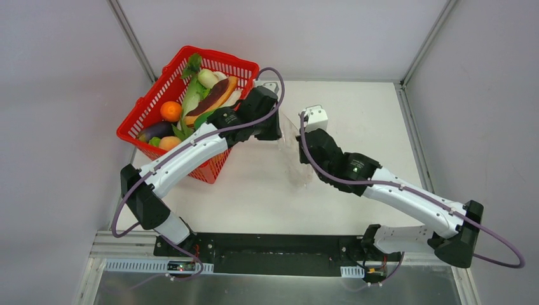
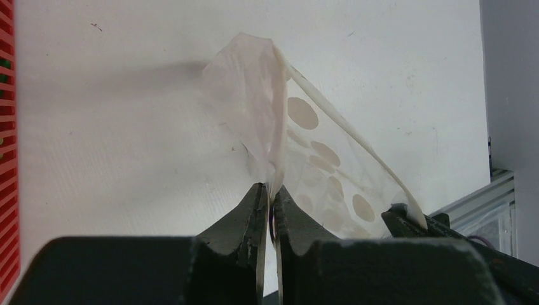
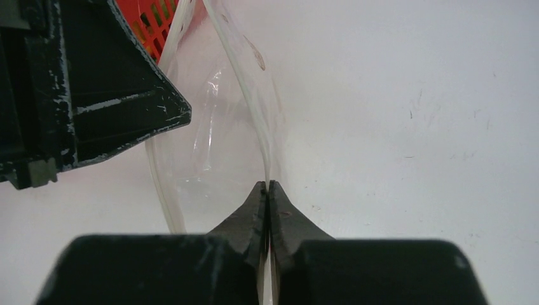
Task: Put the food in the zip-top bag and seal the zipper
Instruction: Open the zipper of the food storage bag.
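The clear zip-top bag (image 1: 291,145) hangs between my two grippers above the middle of the table. My left gripper (image 2: 271,189) is shut on one lip of the bag's mouth (image 2: 267,114). My right gripper (image 3: 267,184) is shut on the other lip, along the zipper strip (image 3: 257,101). The bag's mouth is spread open between them and nothing shows inside it (image 3: 210,146). The food lies in the red basket (image 1: 213,166) at the back left: an orange fruit (image 1: 170,110), a dark purple eggplant (image 1: 156,131), a pale radish (image 1: 207,78) and green leafy pieces (image 1: 192,95).
The red basket stands just left of my left arm; its mesh shows at the left edge of the left wrist view (image 2: 6,159). A white mount is fixed to my right gripper. Metal frame posts rise at the table's back corners.
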{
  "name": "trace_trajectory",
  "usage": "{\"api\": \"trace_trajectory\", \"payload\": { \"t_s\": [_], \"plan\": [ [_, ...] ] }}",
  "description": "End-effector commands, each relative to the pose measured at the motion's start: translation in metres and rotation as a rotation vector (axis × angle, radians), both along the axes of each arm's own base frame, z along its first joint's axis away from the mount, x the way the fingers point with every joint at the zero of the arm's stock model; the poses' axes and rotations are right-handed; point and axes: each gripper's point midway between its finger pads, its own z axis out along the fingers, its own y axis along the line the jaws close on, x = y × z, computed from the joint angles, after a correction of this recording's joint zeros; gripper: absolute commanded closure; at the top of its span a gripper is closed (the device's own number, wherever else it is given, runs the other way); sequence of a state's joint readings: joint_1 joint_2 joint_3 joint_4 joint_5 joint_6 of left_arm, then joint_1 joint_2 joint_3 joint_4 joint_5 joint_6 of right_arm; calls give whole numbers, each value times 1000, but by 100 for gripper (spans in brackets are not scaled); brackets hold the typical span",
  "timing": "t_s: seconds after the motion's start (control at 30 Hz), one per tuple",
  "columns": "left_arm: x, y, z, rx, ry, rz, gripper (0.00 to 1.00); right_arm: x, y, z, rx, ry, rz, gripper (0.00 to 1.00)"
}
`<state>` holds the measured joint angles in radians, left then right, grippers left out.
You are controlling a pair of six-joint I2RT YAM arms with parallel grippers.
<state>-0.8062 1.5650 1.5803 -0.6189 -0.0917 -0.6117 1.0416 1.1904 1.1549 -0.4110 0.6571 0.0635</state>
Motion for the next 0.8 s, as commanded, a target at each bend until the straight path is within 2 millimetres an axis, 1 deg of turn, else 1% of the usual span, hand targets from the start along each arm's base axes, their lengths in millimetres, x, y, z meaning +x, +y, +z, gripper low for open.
{"api": "trace_trajectory", "payload": {
  "t_s": [0.0,0.07,0.13,0.2,0.23,0.3,0.37,0.47,0.5,0.6,0.67,0.77],
  "plan": [
    [1,3,22,3,-60,-12,90,1,-10,23,87,-70,-44,100],
    [-3,-3,22,-8,-59,-65,83,1,-11,24,97,-78,-42,100],
    [-6,-10,22,-30,-51,-98,70,2,-11,25,112,-84,-51,100],
    [-11,-21,25,-76,-41,-147,56,4,-8,25,143,-80,-51,100],
    [-14,-26,26,-96,-32,-168,53,4,-6,25,167,-73,-48,100],
    [-19,-33,27,-126,-11,-192,49,4,0,26,233,-61,-37,100],
    [-22,-35,23,-132,10,-199,47,6,2,28,300,-49,-55,100],
    [-26,-34,15,-118,25,-191,46,12,-1,27,383,-32,-114,100],
    [-27,-33,11,-112,33,-186,48,14,-1,28,414,-31,-123,100],
    [-28,-30,2,-94,49,-171,60,16,2,32,484,-30,-117,100],
    [-26,-24,0,-71,44,-151,67,16,3,32,488,-31,-110,100],
    [-23,-16,8,-54,6,-129,78,22,-10,27,422,-54,-174,100]
  ]
}}
